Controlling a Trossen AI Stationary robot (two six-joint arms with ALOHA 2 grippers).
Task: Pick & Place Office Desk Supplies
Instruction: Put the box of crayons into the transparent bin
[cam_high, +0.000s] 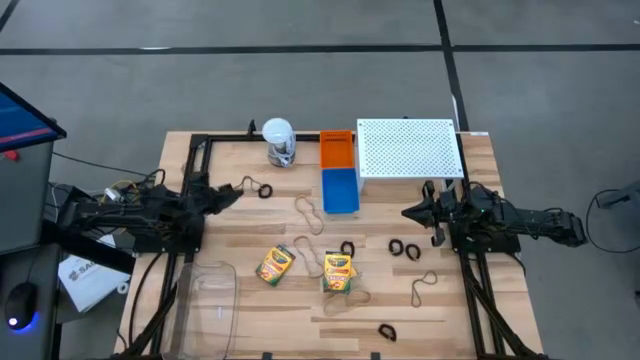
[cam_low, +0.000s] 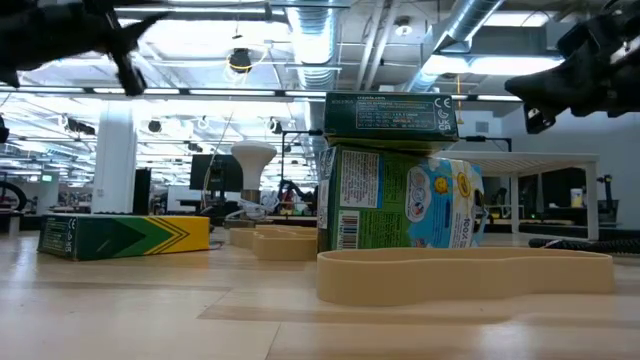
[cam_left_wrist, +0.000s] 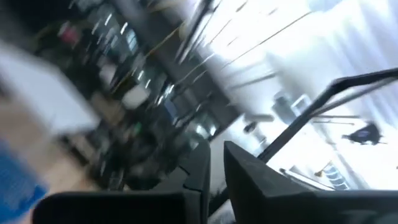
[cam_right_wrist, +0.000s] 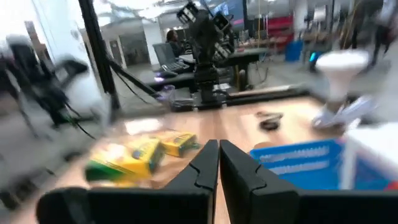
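Note:
One yellow-and-green crayon box lies flat on the near middle of the table, and another lies on top of a standing box. Tan rubber bands (cam_high: 308, 212) (cam_high: 425, 288) and black ring clips (cam_high: 264, 190) (cam_high: 403, 248) (cam_high: 386, 331) are scattered around them. In the low view one crayon box (cam_low: 125, 237) lies flat, another (cam_low: 400, 205) stands taller, and a rubber band (cam_low: 465, 272) lies in front. My left gripper (cam_high: 235, 193) (cam_left_wrist: 214, 168) hovers shut at the table's left side. My right gripper (cam_high: 410, 212) (cam_right_wrist: 219, 158) hovers shut at the right side, pointing toward the boxes (cam_right_wrist: 140, 152).
A white-lidded clear jar (cam_high: 279, 143), an orange tray (cam_high: 337, 150) and a blue tray (cam_high: 340, 190) stand at the far middle. A white perforated shelf (cam_high: 410, 148) stands far right. A clear plastic container (cam_high: 210, 300) sits at the near left. Black frame rails (cam_high: 185, 200) run along both sides.

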